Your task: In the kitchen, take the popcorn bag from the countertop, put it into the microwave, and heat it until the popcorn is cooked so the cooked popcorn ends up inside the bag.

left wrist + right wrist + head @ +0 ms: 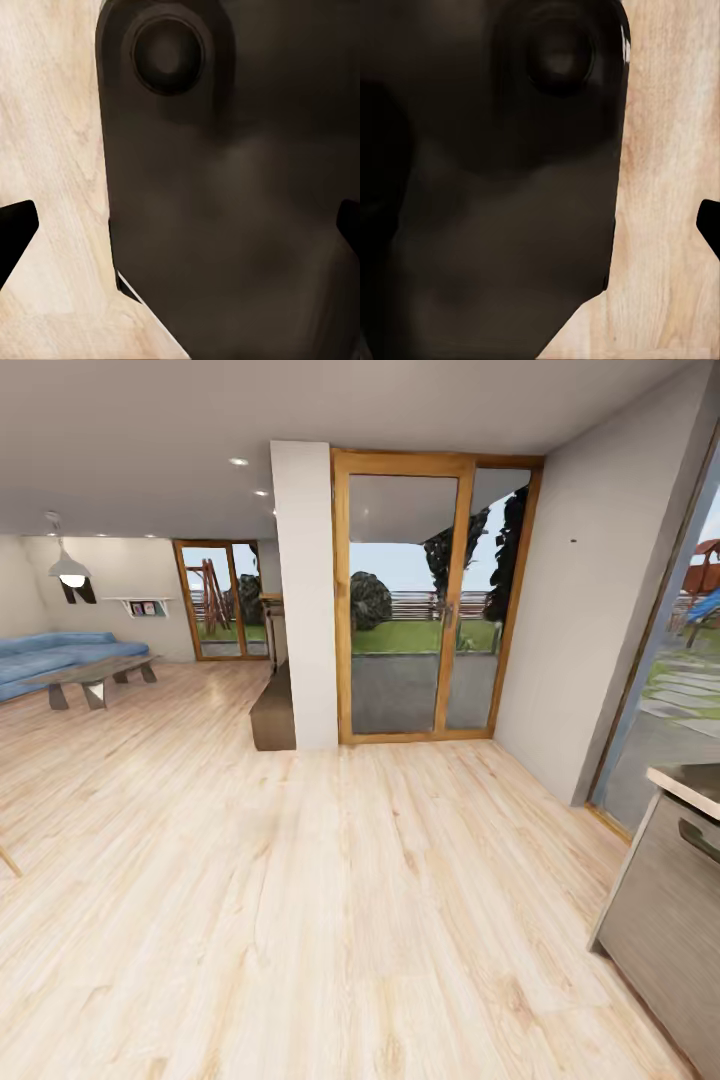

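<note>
The robot is in transit over the wooden floor (300, 920). A counter (690, 780) edges in at four o'clock, probably the kitchen's. The left claw (180, 225) stands apart, empty; the right claw (712, 225) I cannot tell.

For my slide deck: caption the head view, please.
Robot in transit: wood floor, glass door, blue sofa, cabinet corner.

No legible text, labels, brands or nos. anywhere. Small framed pics on wall shelf (146, 607) too blurred to read. Cabinet front (668, 920) at right edge: unmarked, no lettering seen.
</note>
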{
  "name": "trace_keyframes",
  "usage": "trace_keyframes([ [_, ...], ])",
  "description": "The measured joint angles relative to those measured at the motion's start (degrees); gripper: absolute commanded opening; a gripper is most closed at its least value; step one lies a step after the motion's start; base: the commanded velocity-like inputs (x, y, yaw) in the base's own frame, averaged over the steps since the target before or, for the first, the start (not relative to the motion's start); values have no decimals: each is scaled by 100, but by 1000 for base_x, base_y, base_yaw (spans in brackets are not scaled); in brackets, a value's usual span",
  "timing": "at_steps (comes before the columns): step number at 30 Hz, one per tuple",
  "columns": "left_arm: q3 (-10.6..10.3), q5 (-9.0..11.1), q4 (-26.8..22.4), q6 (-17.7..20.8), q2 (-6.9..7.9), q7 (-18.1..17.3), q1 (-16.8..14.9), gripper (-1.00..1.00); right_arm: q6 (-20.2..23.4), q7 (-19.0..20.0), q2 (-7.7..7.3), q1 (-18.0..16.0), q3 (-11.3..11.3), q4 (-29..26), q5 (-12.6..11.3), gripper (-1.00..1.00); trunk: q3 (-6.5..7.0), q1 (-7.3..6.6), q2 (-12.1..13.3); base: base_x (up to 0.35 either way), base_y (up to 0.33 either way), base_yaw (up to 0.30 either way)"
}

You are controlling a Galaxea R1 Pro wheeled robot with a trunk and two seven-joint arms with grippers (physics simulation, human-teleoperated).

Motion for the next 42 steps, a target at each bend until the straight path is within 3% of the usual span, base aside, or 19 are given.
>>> trace_keyframes([
  [12, 40, 11, -104, -18, -73, 40, 8, 100, -78, 0, -1, -130, -29, -369, -29, 100, 2, 0, 1, 0, 0, 0],
  [19, 48, 8, -222, -113, -69, 40, -212, 100, -192, 0, -28, -178, 42, -567, 32, 100, 3, 1, 1, 0, 0, 0],
  [20, 48, 11, -225, -714, -64, 40, -477, 100, -304, -10, -127, -296, 48, -802, 50, 100, 2, 0, 1, 0, 0, 0],
  [22, 51, 13, -228, -845, -58, 41, -1654, 100, -321, -18, -197, -592, 22, -2552, 29, 100, 5, 1, 1, 0, 0, 0],
  [25, 55, 15, -226, -878, -54, 40, -1700, 100, -329, -62, -221, -1027, 1, -2900, 16, 100, 5, 1, 1, 0, 0, 0],
  [33, 38, 16, -311, -885, -76, 40, -1877, 100, -551, -98, -171, -1751, 65, -3044, 71, 100, 4, 0, 1, 0, 0, 0],
  [42, 85, 30, -463, -886, -69, 42, -1867, 100, -601, -88, -184, -1797, 86, -3032, 72, 100, 3, -1, 1, 78, 82, 0],
])
